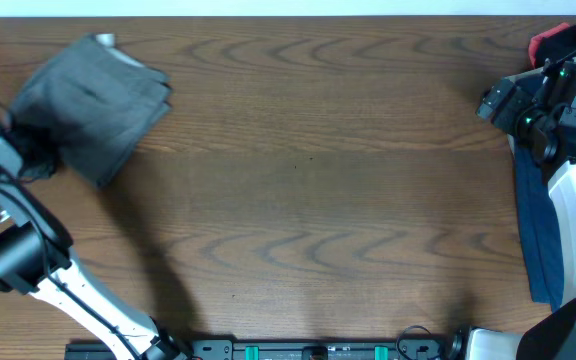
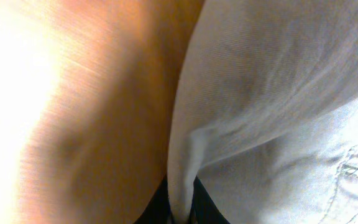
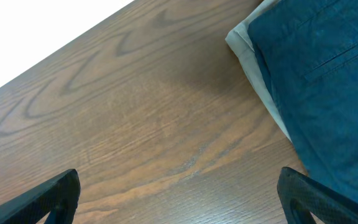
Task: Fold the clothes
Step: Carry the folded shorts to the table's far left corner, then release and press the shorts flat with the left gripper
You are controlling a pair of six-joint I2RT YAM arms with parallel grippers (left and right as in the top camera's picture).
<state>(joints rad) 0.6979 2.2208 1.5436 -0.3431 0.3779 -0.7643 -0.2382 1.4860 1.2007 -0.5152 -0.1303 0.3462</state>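
Observation:
The grey-green shorts (image 1: pixel 93 100) lie folded at the table's far left corner. My left gripper (image 1: pixel 30 160) sits at their near left edge and is shut on a fold of the shorts (image 2: pixel 272 93), which fill the right of the left wrist view; the pinched fold runs down between the dark fingers (image 2: pixel 180 208). My right gripper (image 1: pixel 493 100) hovers at the far right, open and empty (image 3: pixel 179 199) above bare wood, beside the navy garment (image 3: pixel 319 81).
At the right edge lie a navy garment (image 1: pixel 538 225) over a tan one (image 3: pixel 244 46), and a red and black piece (image 1: pixel 563 42) at the far right corner. The wooden table (image 1: pixel 308 200) spans the middle.

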